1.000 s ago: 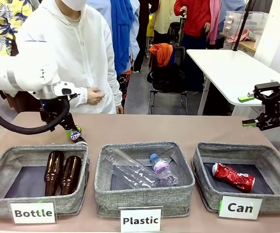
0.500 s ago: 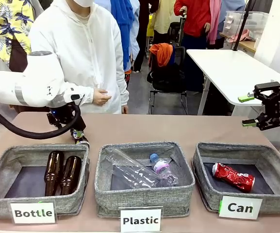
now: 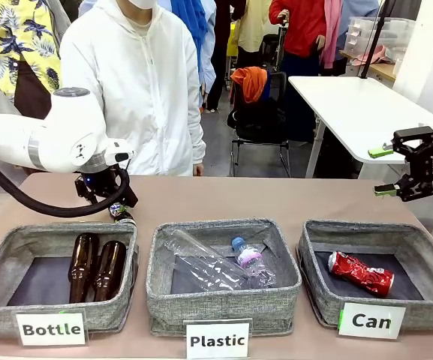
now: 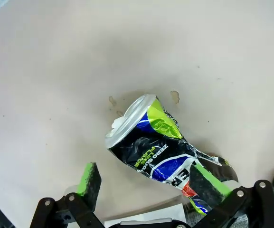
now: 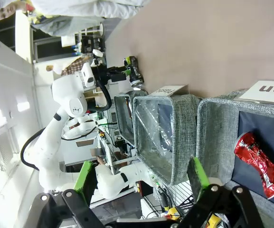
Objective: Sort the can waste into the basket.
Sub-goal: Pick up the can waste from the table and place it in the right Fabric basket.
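My left gripper is open, low over the table just behind the "Bottle" bin. Its 2 green pads do not sit either side of the dented black can, which lies on its side with 1 pad close by its lower end and the other clear of it. My right gripper hangs open and empty beyond the far right corner of the basket signed "Can", where the crushed red can lies on the dark floor.
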### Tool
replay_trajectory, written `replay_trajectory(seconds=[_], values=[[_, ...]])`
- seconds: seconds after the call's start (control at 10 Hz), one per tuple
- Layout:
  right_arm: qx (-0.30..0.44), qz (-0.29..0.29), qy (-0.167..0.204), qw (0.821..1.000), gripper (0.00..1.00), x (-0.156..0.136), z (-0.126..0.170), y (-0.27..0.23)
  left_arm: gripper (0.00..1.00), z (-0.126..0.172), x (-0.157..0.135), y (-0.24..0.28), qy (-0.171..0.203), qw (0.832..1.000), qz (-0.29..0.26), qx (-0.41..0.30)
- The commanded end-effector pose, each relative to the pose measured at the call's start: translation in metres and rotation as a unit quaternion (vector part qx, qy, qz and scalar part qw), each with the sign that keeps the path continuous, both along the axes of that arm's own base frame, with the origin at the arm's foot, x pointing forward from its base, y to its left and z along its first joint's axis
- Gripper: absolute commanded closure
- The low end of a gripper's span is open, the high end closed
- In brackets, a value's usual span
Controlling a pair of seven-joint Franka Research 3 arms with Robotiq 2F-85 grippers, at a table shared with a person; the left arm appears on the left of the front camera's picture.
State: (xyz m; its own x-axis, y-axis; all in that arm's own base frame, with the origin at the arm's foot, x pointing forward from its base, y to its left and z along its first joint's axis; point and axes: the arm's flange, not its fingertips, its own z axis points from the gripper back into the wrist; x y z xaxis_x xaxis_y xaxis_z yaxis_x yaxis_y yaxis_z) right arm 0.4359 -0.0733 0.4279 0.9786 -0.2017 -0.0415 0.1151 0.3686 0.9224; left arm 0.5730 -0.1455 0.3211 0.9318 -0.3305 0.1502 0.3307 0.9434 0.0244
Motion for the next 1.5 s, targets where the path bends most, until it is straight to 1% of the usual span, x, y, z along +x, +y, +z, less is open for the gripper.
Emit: replay_trajectory(seconds=[0.0, 0.2, 0.4, 0.5, 0.7, 0.8, 0.9, 1.2, 1.3, 1.4], values=[[-0.001, 0.006, -0.01, 1.0, 0.0, -0.001, 0.001, -0.002, 0.0, 0.003, -0.006, 0.0, -0.004, 1.0, 0.011, -0.001], [-0.001, 0.006, -0.01, 1.0, 0.0, -0.001, 0.001, -0.002, 0.0, 0.008, -0.013, -0.007, 0.011, 0.999, 0.048, -0.014], [-0.001, 0.006, -0.01, 1.0, 0.0, -0.001, 0.001, -0.002, 0.0, 0.018, -0.016, -0.017, 0.006, 0.993, 0.105, -0.047], [-0.001, 0.006, -0.01, 1.0, 0.0, -0.001, 0.001, -0.002, 0.0, 0.025, -0.018, -0.022, 0.002, 0.991, 0.124, -0.059], [-0.001, 0.006, -0.01, 1.0, 0.0, -0.001, 0.001, -0.002, 0.0, 0.037, -0.017, -0.028, -0.014, 0.98, 0.179, -0.083], [-0.001, 0.006, -0.01, 1.0, 0.0, -0.001, 0.001, -0.002, 0.0, 0.036, -0.014, -0.03, 0.013, 0.982, 0.167, -0.085], [-0.001, 0.006, -0.01, 1.0, 0.0, -0.001, 0.001, -0.002, 0.0, 0.035, -0.01, -0.025, 0.001, 0.987, 0.146, -0.072], [-0.001, 0.006, -0.01, 1.0, 0.0, -0.001, 0.001, -0.002, 0.0, 0.035, -0.01, -0.025, 0.001, 0.987, 0.146, -0.072], [-0.001, 0.006, -0.01, 1.0, 0.0, -0.001, 0.001, -0.002, 0.0, 0.037, -0.011, -0.027, 0.003, 0.985, 0.155, -0.075], [-0.001, 0.006, -0.01, 1.0, 0.0, -0.001, 0.001, -0.002, 0.0, 0.038, -0.016, -0.031, 0.0, 0.955, 0.294, -0.045]])
